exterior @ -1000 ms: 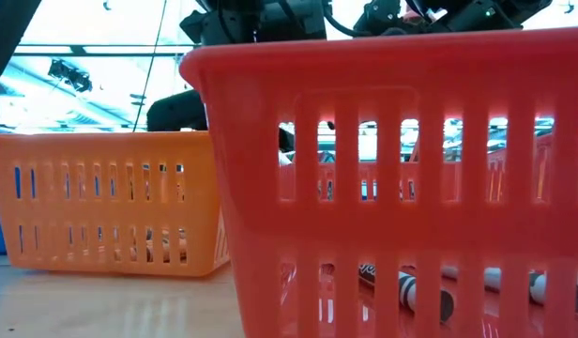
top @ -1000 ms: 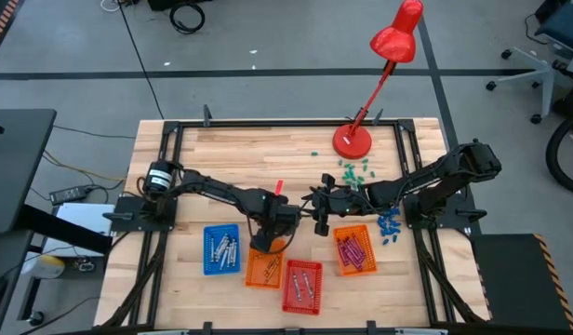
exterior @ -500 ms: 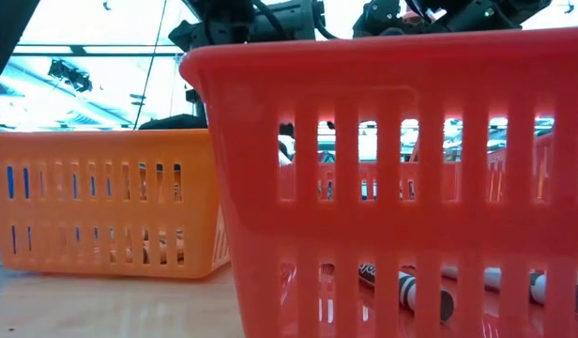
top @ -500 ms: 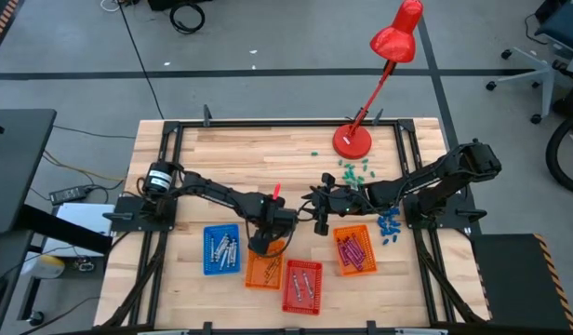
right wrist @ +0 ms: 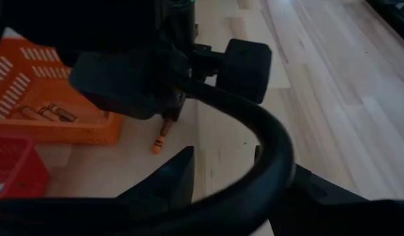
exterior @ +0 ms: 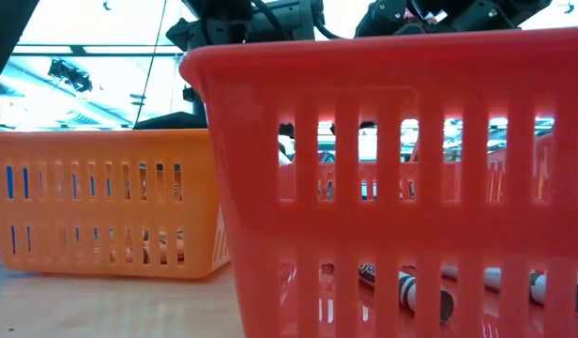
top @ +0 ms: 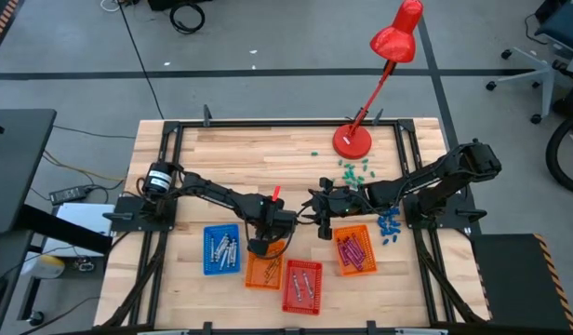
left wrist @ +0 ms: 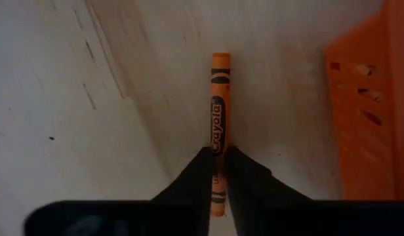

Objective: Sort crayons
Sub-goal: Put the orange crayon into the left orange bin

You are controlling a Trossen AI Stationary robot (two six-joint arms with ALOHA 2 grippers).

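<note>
My left gripper is shut on an orange crayon beside the orange tray, which holds several orange crayons. In the high view this gripper is at the tray's far edge. My right gripper stands open just right of it, with nothing between its fingers. Blue, red and a second orange tray hold other crayons. My left gripper pinches the orange crayon's paper-wrapped body between its two fingers, nearer one end. The fingers point down and lie along the crayon. Whether the crayon touches the wood I cannot tell.
A red desk lamp stands at the far edge. Teal bits and blue bits lie near the right arm. A dark cable arcs in front of the right gripper. The far left of the table is bare wood.
My left gripper has lowered a little, staying at the far edge of the orange tray. The right arm has kept still.
</note>
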